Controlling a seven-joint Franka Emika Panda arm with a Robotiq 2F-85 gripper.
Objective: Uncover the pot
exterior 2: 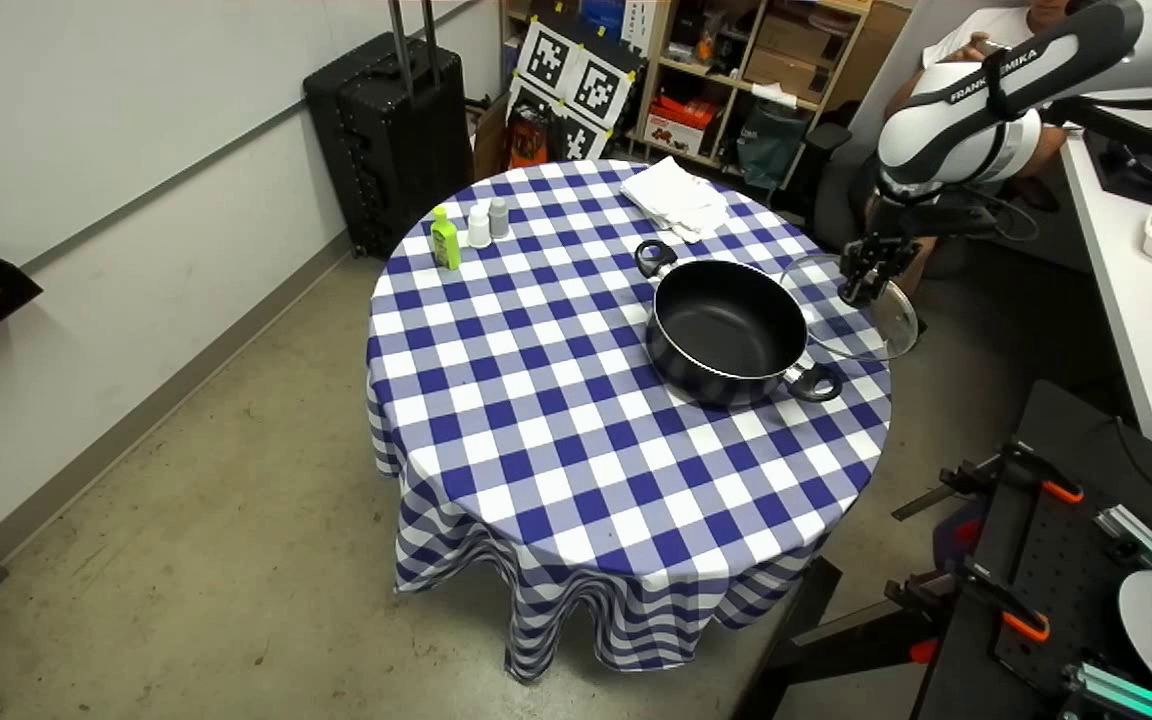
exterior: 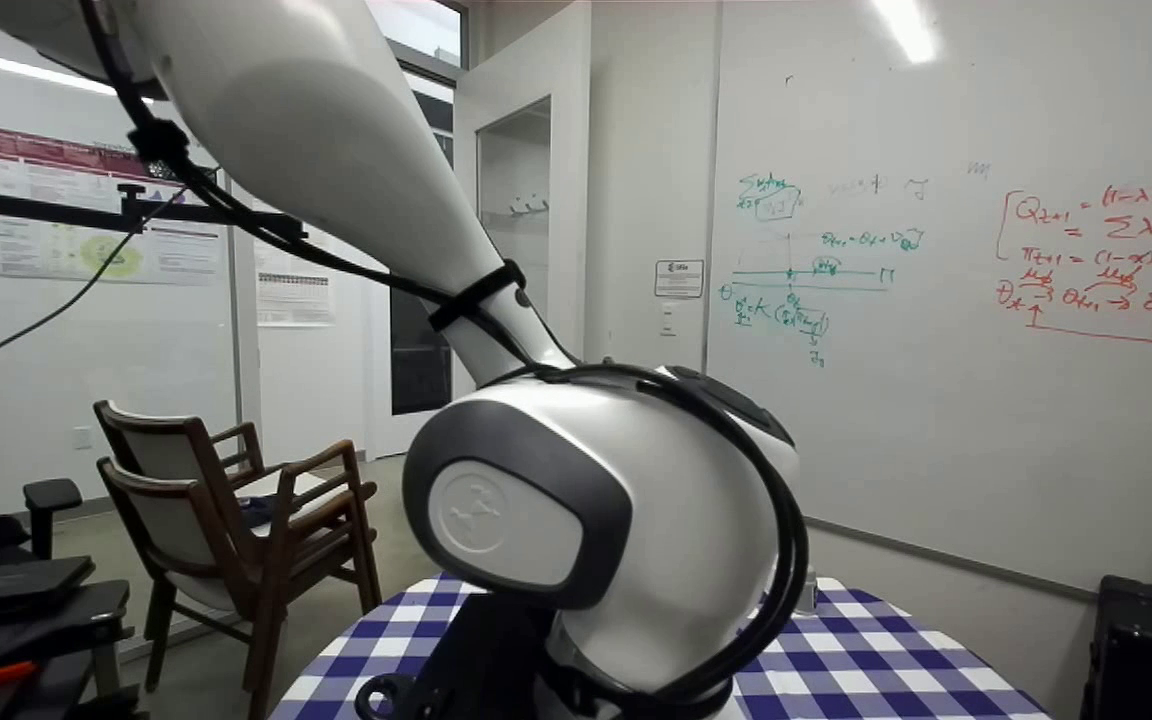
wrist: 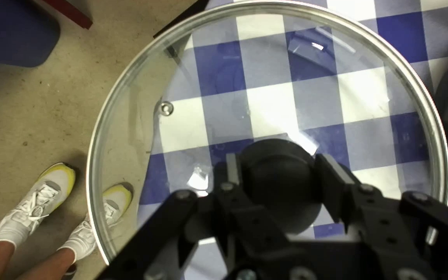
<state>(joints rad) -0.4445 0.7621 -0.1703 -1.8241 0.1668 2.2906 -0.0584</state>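
Observation:
The black pot (exterior 2: 731, 320) stands upright on the checkered table in an exterior view, its dark inside showing from above. Its two loop handles point to the back left and the front right. The clear glass lid (exterior 2: 886, 325) with a metal rim is to the right of the pot, off its opening, and reaches past the table edge. My gripper (exterior 2: 864, 285) is over the lid. In the wrist view my gripper (wrist: 280, 171) has its fingers closed on both sides of the lid's black knob (wrist: 278, 155). Whether the lid touches the table is unclear.
A green bottle (exterior 2: 445, 240), a white shaker (exterior 2: 478, 227) and a grey shaker (exterior 2: 499, 218) stand at the table's far left. A white cloth (exterior 2: 676, 200) lies at the back. A person's shoes (wrist: 39, 198) show on the floor near the table edge.

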